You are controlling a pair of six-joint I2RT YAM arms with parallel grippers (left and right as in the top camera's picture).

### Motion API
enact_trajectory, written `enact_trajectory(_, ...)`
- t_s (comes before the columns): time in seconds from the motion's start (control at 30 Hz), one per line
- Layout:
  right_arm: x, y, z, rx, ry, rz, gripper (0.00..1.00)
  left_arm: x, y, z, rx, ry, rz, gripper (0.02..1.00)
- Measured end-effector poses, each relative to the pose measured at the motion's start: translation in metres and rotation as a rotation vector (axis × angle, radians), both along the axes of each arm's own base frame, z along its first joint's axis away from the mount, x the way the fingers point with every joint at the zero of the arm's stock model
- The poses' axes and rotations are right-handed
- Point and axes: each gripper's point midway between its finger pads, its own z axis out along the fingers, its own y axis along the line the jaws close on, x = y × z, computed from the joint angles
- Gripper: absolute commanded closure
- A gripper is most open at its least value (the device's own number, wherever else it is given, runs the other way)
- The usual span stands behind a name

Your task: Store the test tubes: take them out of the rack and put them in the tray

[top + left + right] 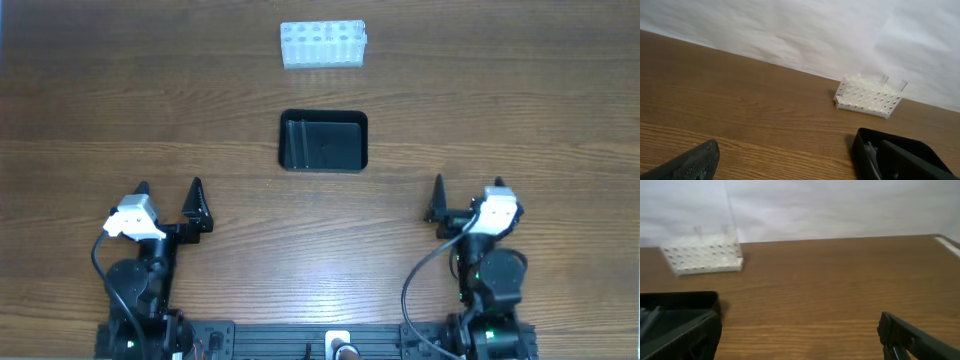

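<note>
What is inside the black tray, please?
In the black rectangular plastic tray, clear test tubes seem to lie along the left side; nothing covers it, but their count is unclear.

Black claws (169, 186), white wrist blocks (135, 215), black cables (95, 258)

A white perforated rack (322, 45) stands upright, with two clear test tubes (883, 79) standing at one end. At 6 o'clock from it, apart, lies a black rectangular tray (340, 148); clear tubes appear to lie along its 9 o'clock side.
</note>
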Motion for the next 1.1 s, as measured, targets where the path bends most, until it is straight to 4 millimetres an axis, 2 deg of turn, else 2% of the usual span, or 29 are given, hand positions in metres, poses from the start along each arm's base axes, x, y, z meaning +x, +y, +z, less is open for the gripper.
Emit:
enact_trajectory(0.13,0.019,0.013,0.022,0.006,0.053,0.068,0.007,0.000,0.000,0.000,0.000,-0.002,0.000,0.018)
enact_trajectory(0.27,0.049,0.033,0.050,0.019,0.103,0.167,0.007,0.000,0.000,0.001,0.000,-0.002,0.000,0.018)
enact_trajectory(0.37,0.071,0.048,0.057,0.026,0.152,0.227,0.009,0.000,0.000,0.000,0.000,-0.002,0.000,0.018)
enact_trajectory(0.57,0.108,0.108,0.049,0.014,0.277,0.383,0.009,0.000,0.000,0.001,0.000,-0.002,0.000,0.020)
enact_trajectory(0.67,0.121,0.137,0.043,-0.008,0.330,0.424,0.007,0.000,0.000,0.000,0.000,-0.002,0.000,0.018)
enact_trajectory(0.77,0.133,0.159,0.036,-0.015,0.380,0.427,0.009,0.000,0.000,0.001,0.000,-0.002,0.000,0.018)
enact_trajectory(0.97,0.164,0.186,0.023,-0.006,0.469,0.400,0.009,0.000,0.000,0.001,0.000,-0.002,0.000,0.018)
enact_trajectory(1.1,0.187,0.195,0.016,0.009,0.498,0.372,0.007,0.000,0.000,0.000,0.000,-0.002,0.000,0.018)
